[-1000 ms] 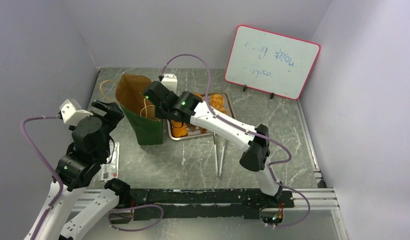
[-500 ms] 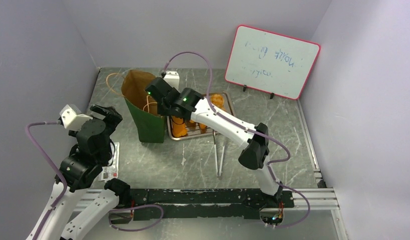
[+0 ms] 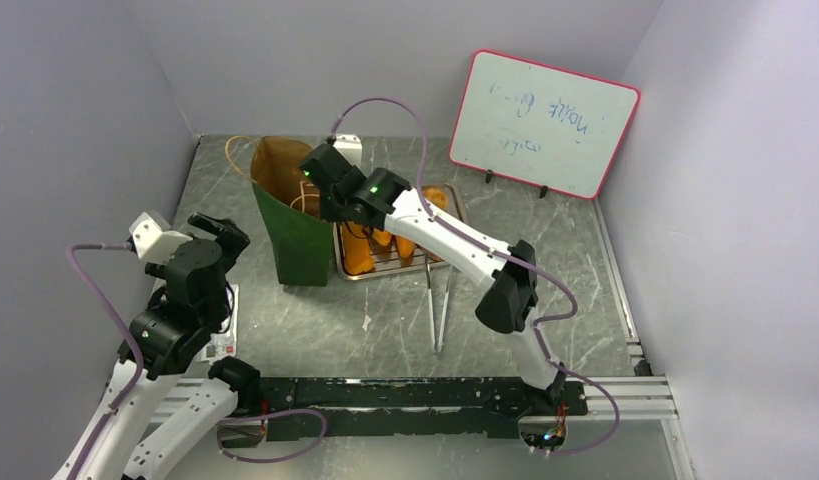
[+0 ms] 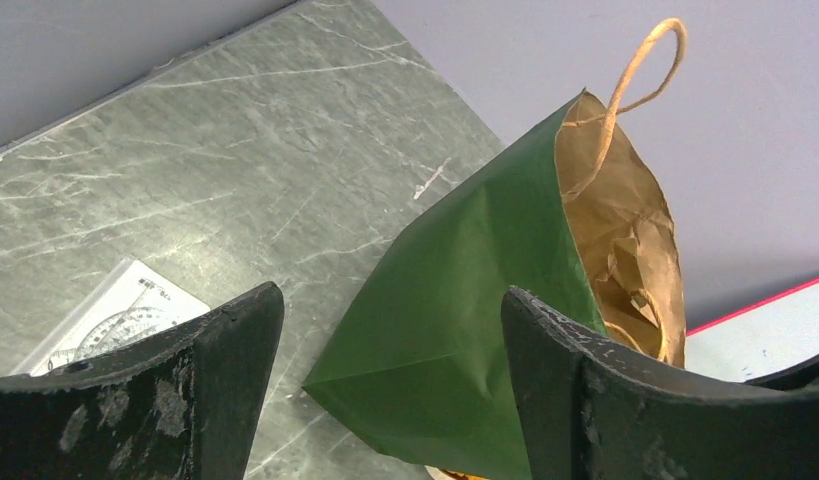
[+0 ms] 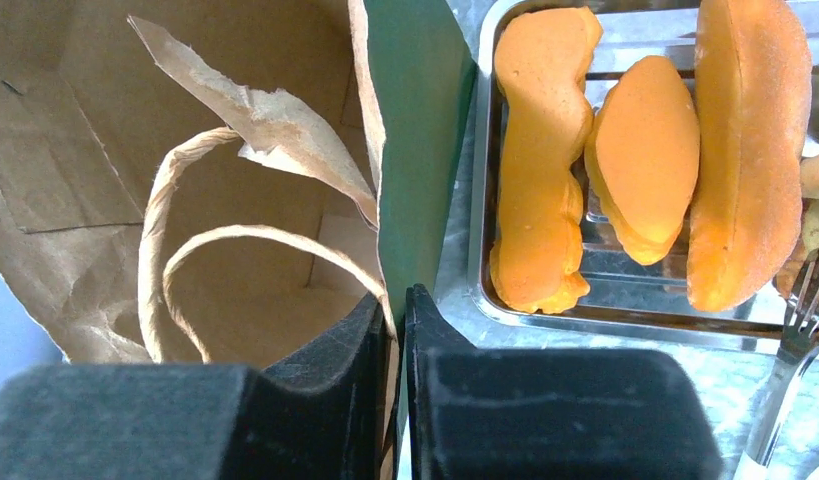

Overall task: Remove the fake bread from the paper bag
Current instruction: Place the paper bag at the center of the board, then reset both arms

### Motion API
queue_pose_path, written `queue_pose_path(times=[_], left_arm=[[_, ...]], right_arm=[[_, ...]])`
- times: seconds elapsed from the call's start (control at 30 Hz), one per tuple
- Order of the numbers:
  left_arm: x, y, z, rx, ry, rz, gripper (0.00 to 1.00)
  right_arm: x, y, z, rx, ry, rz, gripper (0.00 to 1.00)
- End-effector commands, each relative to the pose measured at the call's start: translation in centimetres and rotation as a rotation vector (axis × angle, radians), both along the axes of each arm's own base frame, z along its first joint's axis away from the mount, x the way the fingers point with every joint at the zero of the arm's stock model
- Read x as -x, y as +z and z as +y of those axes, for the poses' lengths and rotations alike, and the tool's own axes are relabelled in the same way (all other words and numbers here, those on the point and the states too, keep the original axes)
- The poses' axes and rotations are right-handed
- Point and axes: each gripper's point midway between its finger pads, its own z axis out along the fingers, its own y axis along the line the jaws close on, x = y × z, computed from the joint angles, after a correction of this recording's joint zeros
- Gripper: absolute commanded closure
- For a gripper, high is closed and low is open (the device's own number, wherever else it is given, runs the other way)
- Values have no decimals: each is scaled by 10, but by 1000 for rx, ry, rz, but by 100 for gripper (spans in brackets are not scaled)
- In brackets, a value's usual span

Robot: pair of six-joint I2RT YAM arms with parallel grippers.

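The paper bag point(image 3: 300, 240), dark green outside and brown inside, stands left of the metal tray point(image 3: 400, 272). My right gripper point(image 3: 320, 185) is shut on the bag's right rim point(image 5: 385, 210), one finger inside and one outside. In the right wrist view the bag's inside point(image 5: 235, 130) shows only brown paper and a cord handle point(image 5: 155, 230). Three pieces of orange fake bread point(image 5: 540, 160) lie side by side on the tray point(image 5: 480, 200). My left gripper point(image 3: 220, 228) is open and empty, left of the bag point(image 4: 455, 300) and apart from it.
Metal tongs point(image 3: 437, 310) lie in front of the tray. A white card point(image 3: 220, 335) lies near my left arm. A whiteboard point(image 3: 545, 122) stands at the back right. Walls close in on the left, back and right.
My right gripper has moved back and slightly right with the bag's rim, and the bag stands more upright. My left gripper has sunk slightly but stays in much the same place left of the bag.
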Motion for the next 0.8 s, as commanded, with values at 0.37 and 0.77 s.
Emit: queue_pose_path(times=[0.37, 0.77], left_arm=[[6, -13, 9, 14, 53, 11, 25], [7, -32, 9, 24, 67, 44, 25]], right_arm=[[-3, 8, 4, -33, 57, -24, 63], [7, 48, 9, -108, 79, -81, 57]])
